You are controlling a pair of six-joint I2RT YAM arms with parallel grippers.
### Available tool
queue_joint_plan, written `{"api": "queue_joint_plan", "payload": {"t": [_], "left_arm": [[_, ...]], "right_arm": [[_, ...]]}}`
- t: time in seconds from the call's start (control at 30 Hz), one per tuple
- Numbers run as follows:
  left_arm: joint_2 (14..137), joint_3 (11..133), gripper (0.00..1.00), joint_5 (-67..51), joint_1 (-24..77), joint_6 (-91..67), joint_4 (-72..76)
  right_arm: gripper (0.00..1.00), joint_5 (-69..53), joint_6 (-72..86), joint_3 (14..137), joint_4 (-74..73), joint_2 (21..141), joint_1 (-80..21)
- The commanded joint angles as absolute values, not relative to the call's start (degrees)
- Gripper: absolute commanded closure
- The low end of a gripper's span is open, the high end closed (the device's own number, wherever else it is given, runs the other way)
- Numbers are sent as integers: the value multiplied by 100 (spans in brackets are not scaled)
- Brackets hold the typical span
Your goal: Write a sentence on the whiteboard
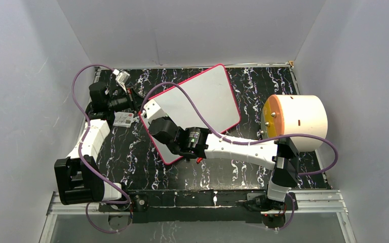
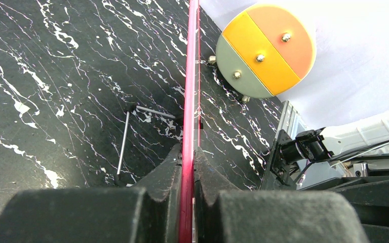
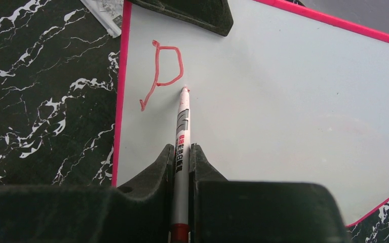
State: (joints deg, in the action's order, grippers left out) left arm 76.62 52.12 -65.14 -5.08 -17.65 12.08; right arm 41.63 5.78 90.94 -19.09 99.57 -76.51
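Observation:
The whiteboard (image 1: 207, 98), white with a pink-red frame, is held up at an angle above the black marbled table. My left gripper (image 1: 135, 105) is shut on its left frame edge; in the left wrist view the fingers (image 2: 172, 167) pinch the pink frame (image 2: 191, 76). My right gripper (image 3: 181, 154) is shut on a silver marker (image 3: 182, 126) with a red end. It hovers over the board's near-left part (image 1: 153, 112). The marker tip touches the board (image 3: 283, 101) just right of a single red letter "P" (image 3: 164, 71). No other words of the sentence show.
A small printed card (image 1: 123, 119) lies by the board's left edge, also in the right wrist view (image 3: 104, 12). A big cream cylinder with an orange, yellow and grey end (image 1: 296, 121) (image 2: 266, 50) stands at the right. A thin metal rod (image 2: 124, 147) lies beside the board.

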Motion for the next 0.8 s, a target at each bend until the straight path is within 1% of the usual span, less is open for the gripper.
{"api": "queue_joint_plan", "payload": {"t": [0.0,0.5,0.77], "left_arm": [[7795,5106,100,-5930,-571,-1397,1046],[7805,5098,100,-5910,-571,-1397,1046],[7805,5097,100,-5908,-580,-1398,1046]], "right_arm": [[100,3998,532,9196,-1533,9985,-7622],[100,3704,636,9264,-2095,9969,-7626],[100,3803,753,9246,-2397,10006,-7618]]}}
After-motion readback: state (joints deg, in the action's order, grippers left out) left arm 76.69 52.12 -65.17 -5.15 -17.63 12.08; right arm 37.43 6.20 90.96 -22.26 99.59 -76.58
